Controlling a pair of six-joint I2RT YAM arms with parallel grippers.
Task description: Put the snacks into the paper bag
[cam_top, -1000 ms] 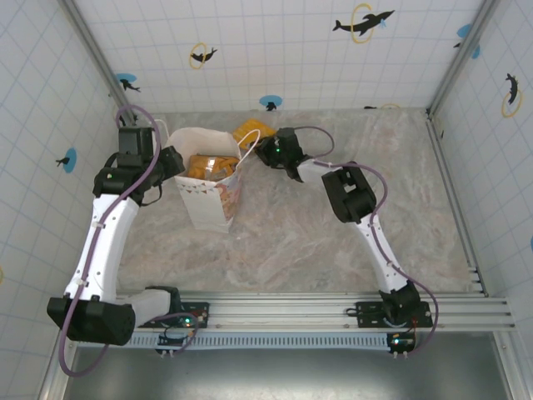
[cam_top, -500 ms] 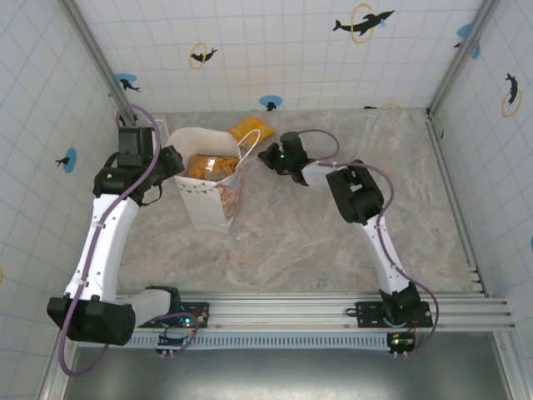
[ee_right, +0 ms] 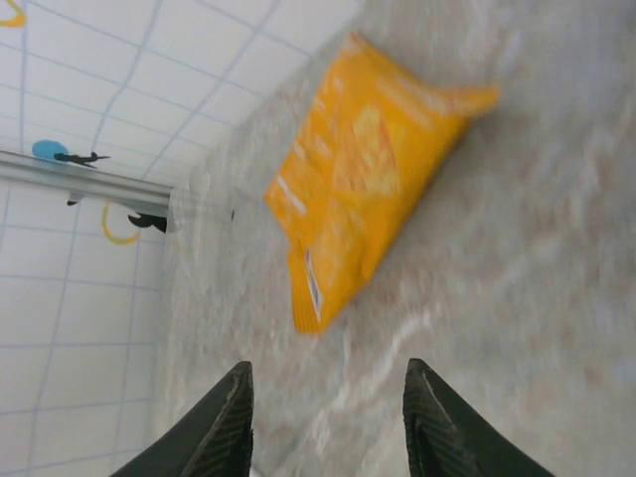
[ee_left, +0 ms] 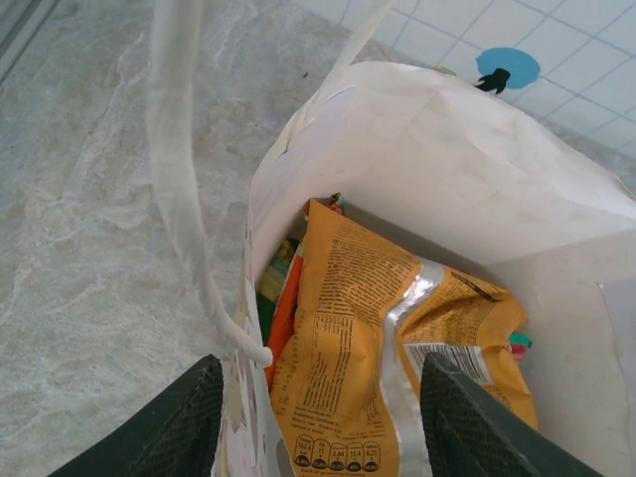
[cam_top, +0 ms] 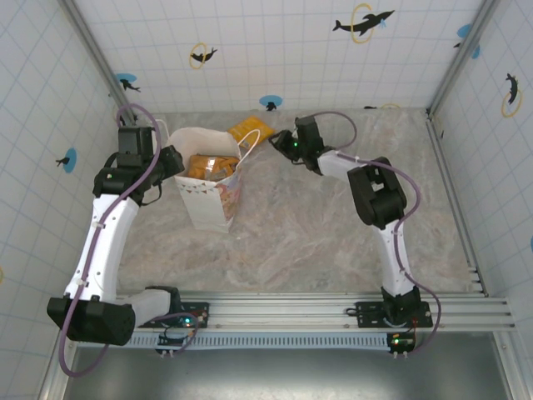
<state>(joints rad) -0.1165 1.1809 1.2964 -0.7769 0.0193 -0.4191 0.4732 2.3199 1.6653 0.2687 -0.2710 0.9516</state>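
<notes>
Right gripper [ee_right: 328, 366] first: your fingers are parted to a middling gap with nothing between them and touching nothing, just bare table [cam_top: 316, 233] underneath. A second ago they were squeezing shut right beside the loose orange-yellow packet [ee_right: 368, 189]. Now they've reopened and the wrist has backed off toward the right, and the packet hasn't moved. It still lies flat near the table's far edge, just behind the paper bag [cam_top: 208, 204] and ahead of your fingertips with a clear gap. I read that as a missed pinch, not a pickup, so this packet still needs a fresh approach before it goes in. Left gripper [ee_left: 323, 360]: fingers stand fairly wide, same as a second ago, straddling the bag's left wall at the rim, one finger outside and one over the opening. They're too far apart to be clamping thin paper, and I can't tell whether either pad touches it. One loop handle hangs in front of the left wrist camera. Inside the bag a bagged orange packet [ee_left: 368, 328] lies on top, with green and red edges peeking from under it. The bag stands upright on the left part of the table, toward the back, with its mouth open.
</notes>
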